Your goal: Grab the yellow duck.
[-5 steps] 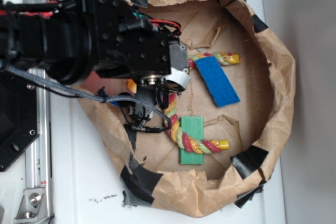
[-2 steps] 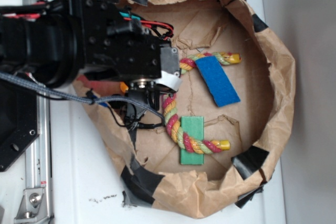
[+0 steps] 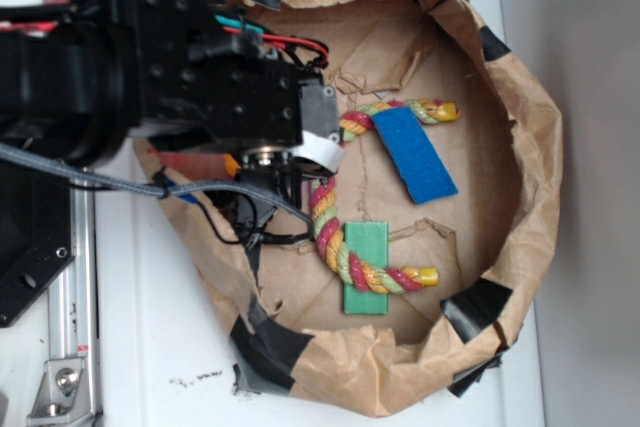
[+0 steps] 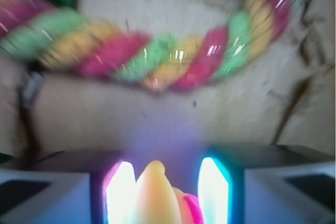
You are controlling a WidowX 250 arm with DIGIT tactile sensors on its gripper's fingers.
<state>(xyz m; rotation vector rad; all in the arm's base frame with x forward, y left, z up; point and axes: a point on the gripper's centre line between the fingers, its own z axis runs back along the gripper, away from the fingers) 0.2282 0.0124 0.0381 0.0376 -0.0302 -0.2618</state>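
Note:
In the wrist view the yellow duck (image 4: pixel 157 195) stands between my gripper (image 4: pixel 167 174) fingers, pale yellow with a pink-orange bit on its right side. The glowing left finger (image 4: pixel 122 192) lies against it and the right finger (image 4: pixel 212 190) meets its pink edge low down. The jaws are shut on the duck. From the exterior view the black arm (image 3: pixel 200 77) covers the left inside of the paper bowl and hides the fingers. Only a small orange-yellow bit of the duck (image 3: pixel 232 162) peeks out beneath the arm.
A red-green-yellow braided rope (image 3: pixel 330 217) curves across the bowl floor, just ahead of the fingers (image 4: pixel 157 59). A blue block (image 3: pixel 415 152) and a green block (image 3: pixel 365 267) lie by it. The crumpled brown paper wall (image 3: pixel 540 147) rings everything. A red object (image 3: pixel 190 164) lies under the arm.
The arm has shifted left and slightly up, away from the rope, and the orange-yellow bit of duck has moved left with it. Rope and blocks have stayed put.

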